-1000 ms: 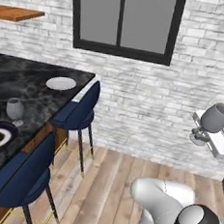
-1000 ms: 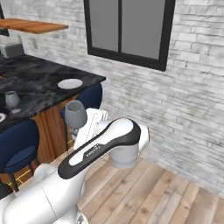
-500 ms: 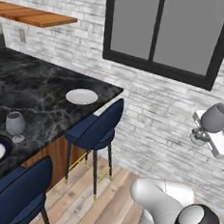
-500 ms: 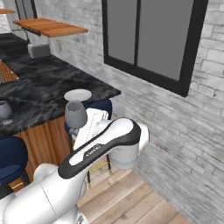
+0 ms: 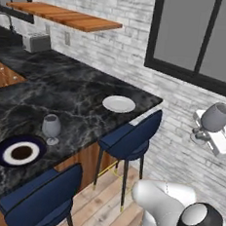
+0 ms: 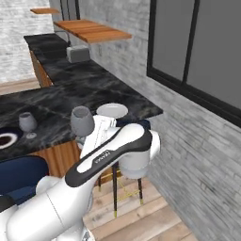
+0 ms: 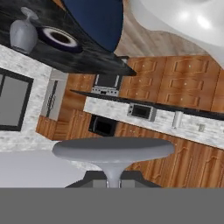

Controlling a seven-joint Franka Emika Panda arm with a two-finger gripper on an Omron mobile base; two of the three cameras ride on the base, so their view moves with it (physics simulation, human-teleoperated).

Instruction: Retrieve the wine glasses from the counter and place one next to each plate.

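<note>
My gripper [image 5: 201,135] is shut on the stem of a smoky grey wine glass [image 5: 215,117], held upright in the air to the right of the counter [image 5: 78,89], past its end. From the other side the held wine glass [image 6: 81,120] rises above the gripper [image 6: 84,139]. In the hand view its round foot [image 7: 113,150] sits just above the gripper [image 7: 113,180]. A second wine glass [image 5: 51,127] stands on the counter beside the dark blue plate [image 5: 20,151]. Near the counter's far corner lies the white plate [image 5: 119,104], with no glass by it.
Two blue bar stools [image 5: 132,135] [image 5: 43,192] stand along the counter's near side over the wooden floor. A toaster [image 5: 35,42] sits at the back under a wooden wall shelf [image 5: 70,17]. A brick wall with a dark window [image 5: 200,35] lies ahead.
The whole picture has shifted as the base drove and turned: the counter and both plates now sit closer and more central. The arm still holds the glass the same way.
</note>
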